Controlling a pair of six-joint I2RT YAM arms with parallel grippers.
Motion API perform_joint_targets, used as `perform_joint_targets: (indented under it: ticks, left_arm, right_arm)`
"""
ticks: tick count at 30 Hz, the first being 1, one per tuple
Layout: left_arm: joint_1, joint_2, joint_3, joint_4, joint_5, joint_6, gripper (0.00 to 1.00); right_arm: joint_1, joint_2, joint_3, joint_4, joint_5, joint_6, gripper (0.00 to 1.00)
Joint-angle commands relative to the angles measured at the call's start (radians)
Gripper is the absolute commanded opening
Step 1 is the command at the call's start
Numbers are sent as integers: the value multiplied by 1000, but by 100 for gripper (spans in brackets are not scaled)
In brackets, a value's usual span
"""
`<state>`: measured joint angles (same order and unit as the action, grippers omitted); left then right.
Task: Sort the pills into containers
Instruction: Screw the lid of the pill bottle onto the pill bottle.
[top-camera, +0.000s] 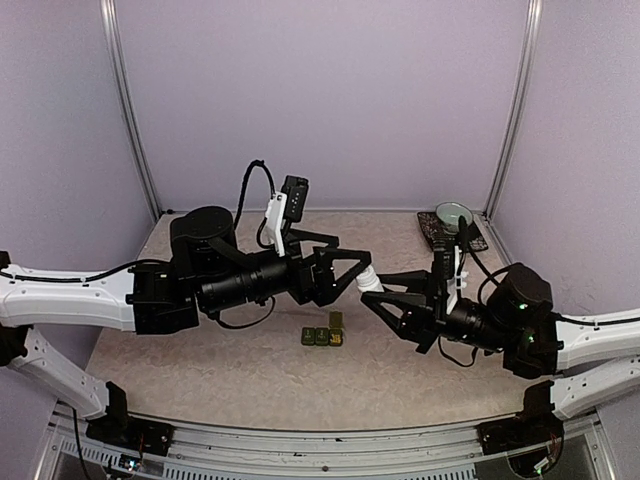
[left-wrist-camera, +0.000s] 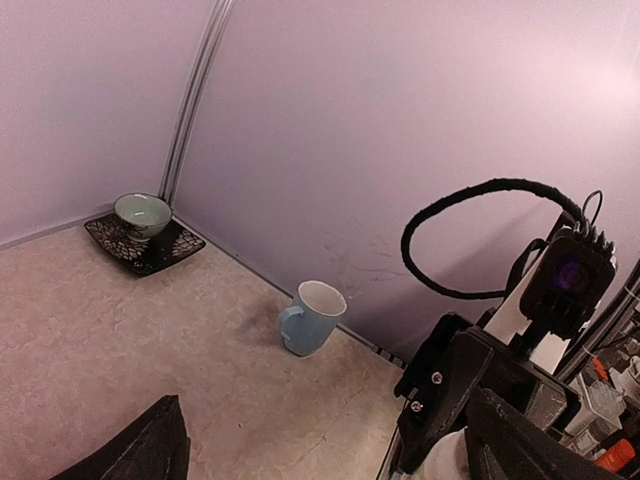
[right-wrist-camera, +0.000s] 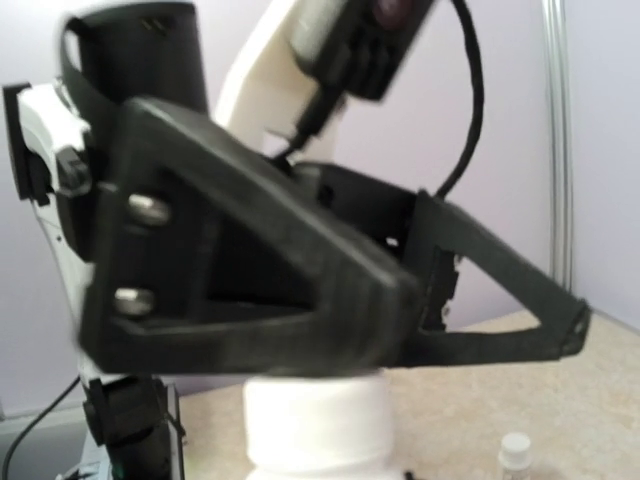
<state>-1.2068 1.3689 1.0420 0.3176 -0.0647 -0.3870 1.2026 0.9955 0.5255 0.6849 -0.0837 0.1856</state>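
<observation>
Both arms are held high, meeting above mid-table. Left fingers (top-camera: 345, 255) are spread wide about a bottle (top-camera: 367, 284), which is gripped by the right fingers (top-camera: 400, 279). Containers (top-camera: 323, 336) lie on the table (top-camera: 200, 370) beneath.

Dark green containers (top-camera: 322, 336), mottled beige counter (top-camera: 250, 370), pale blue mug (left-wrist-camera: 312, 318), pale green bowl (left-wrist-camera: 141, 213) on black saucer (left-wrist-camera: 178, 245) with pale crackle pattern, white bottle (right-wrist-camera: 318, 420), black left pincer (top-camera: 364, 275), lilac walls (top-camera: 330, 100)
</observation>
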Motion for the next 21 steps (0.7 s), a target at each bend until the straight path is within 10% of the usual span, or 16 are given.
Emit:
perform_joint_targets:
  ticks: [1, 21]
  left_arm:
    - [7, -12, -20, -21, -1, -7, 92]
    - [-13, 6, 55, -66, 64, -67, 82]
  right_arm:
    - [12, -47, 5, 47, 31, -14, 0]
    - [13, 29, 51, -57, 108, -35, 0]
